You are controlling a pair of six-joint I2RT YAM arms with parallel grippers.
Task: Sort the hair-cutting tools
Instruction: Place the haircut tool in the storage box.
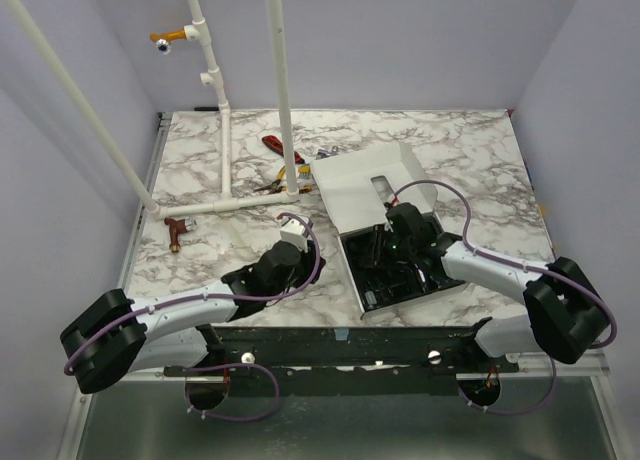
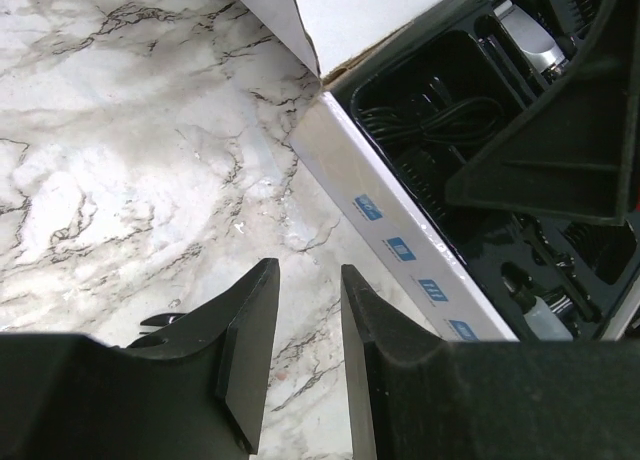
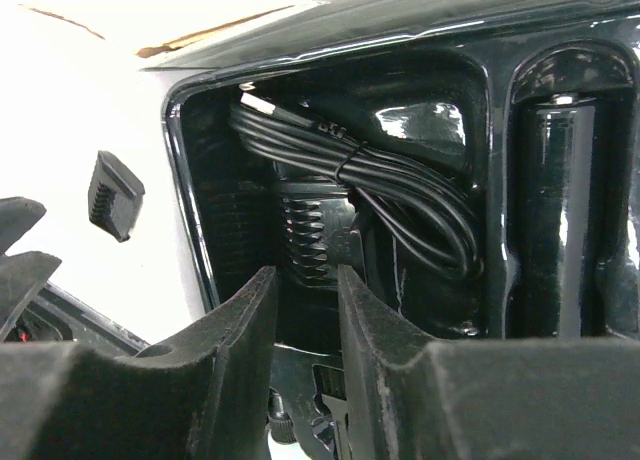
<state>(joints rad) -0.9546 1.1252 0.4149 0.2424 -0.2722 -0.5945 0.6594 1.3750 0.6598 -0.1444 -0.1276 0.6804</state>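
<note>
Closing the right end effector (image 3: 305, 285) — narrowly apart and empty, like the left end effector (image 2: 307, 280) — on the ribbed guard (image 3: 310, 235) in the black tray (image 3: 480, 50) could snag the coiled cable (image 3: 400, 195) lying against it.

You've a ribbed black guard (image 3: 312, 235) nested in the black tray (image 3: 330, 65), the silver-bladed clipper (image 2: 528, 32) lying in another compartment.

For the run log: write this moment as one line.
left jaws: slightly apart, empty, over marble table beside white box | right jaws: slightly apart, empty, over black tray by coiled cable
</note>
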